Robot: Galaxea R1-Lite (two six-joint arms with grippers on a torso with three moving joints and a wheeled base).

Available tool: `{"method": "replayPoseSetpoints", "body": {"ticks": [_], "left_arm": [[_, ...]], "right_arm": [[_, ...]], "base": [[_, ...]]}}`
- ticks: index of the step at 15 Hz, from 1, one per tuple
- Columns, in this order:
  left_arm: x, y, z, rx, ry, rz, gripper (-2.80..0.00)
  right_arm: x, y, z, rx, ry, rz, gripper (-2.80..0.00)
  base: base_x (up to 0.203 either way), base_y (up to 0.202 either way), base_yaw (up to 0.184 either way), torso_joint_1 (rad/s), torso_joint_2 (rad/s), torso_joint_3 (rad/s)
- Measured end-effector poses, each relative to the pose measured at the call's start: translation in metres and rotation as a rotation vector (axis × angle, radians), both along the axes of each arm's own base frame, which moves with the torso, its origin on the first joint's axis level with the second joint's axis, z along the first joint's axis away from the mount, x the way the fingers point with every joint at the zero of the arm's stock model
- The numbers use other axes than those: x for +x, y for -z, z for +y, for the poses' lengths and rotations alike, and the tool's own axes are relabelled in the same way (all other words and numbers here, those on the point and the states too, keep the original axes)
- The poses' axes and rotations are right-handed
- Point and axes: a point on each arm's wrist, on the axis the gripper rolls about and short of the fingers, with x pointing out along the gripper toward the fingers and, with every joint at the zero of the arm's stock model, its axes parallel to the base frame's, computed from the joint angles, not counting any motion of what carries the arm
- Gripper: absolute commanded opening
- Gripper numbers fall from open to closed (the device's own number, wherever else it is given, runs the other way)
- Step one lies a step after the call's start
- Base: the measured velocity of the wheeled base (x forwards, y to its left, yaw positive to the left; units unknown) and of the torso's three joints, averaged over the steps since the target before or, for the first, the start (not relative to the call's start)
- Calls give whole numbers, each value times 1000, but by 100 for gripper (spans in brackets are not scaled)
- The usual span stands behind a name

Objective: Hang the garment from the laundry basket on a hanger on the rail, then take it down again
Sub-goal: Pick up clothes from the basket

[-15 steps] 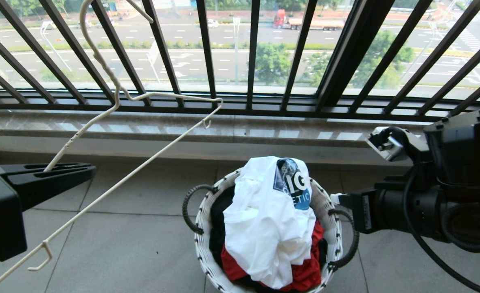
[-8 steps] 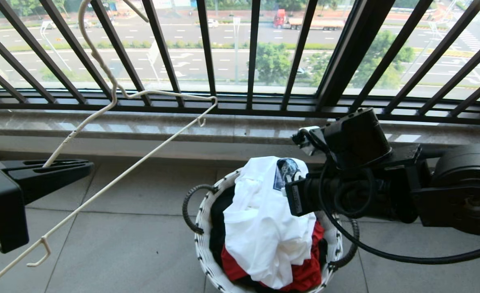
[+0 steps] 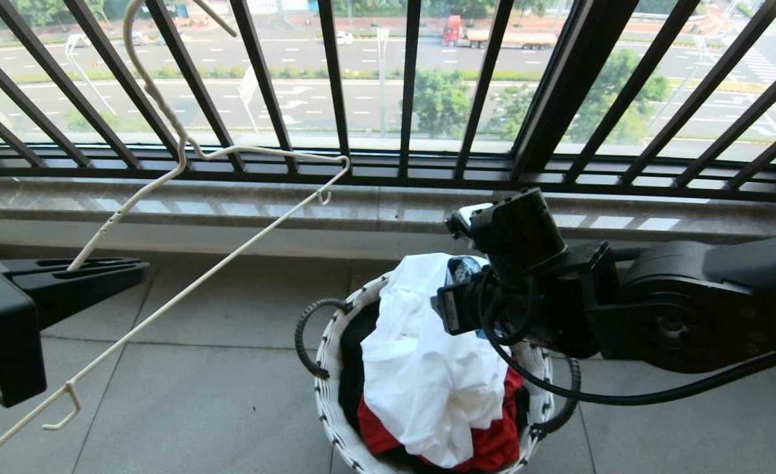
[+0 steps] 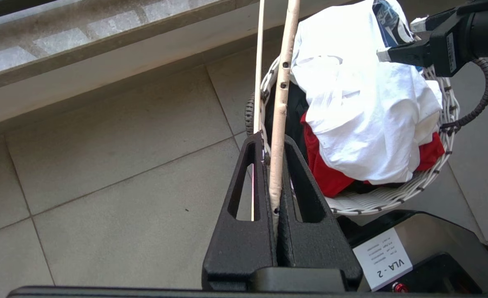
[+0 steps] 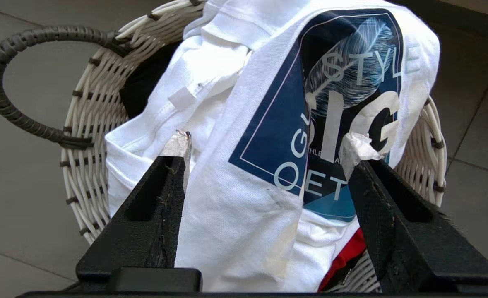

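Head view: white T-shirt [image 3: 427,368] heaped atop laundry basket [image 3: 325,368] on floor. Right tool [image 5: 268,145] spread wide over its blue print, empty, poised for pickup. Left tool [image 4: 275,182] clamped on hanger [image 3: 183,289], kept ready aside.

White T-shirt [image 5: 235,207] with navy chest graphic [image 5: 330,95], white lettering. Basket [image 3: 332,368]: white weave, dark flecks, black looped handles. Red garment [image 3: 499,441] beneath. Beige wire hanger [image 3: 183,289]. Black grippers; grey floor tiles [image 3: 216,408].
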Motion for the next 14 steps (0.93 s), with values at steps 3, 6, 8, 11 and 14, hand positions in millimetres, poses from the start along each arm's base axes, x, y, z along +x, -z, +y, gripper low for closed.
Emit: {"method": "replayPoseSetpoints", "body": {"ticks": [3,6,8,11,14], "left_arm": [[0,1,0,1,2,1,-280],[0,1,0,3,3,2,-280],[0,1,0,3,3,1,-280],[-1,1,0,2,4,-1,-280],[-1,1,1,5,4,-4,-280]], "right_arm": [[1,8,10,-4,-6,-4,0],[6,22,14,-70,52,-7,0],[8,29,16,-112,71,-9,0],[10,38,17,-150,62,7,-280],[10,52,17,-219,35,31,-280]], "base": [[0,0,0,0,0,0],[0,0,0,0,0,0],[0,0,0,0,0,0],[0,0,0,0,0,0],[0,0,0,0,0,0]]}}
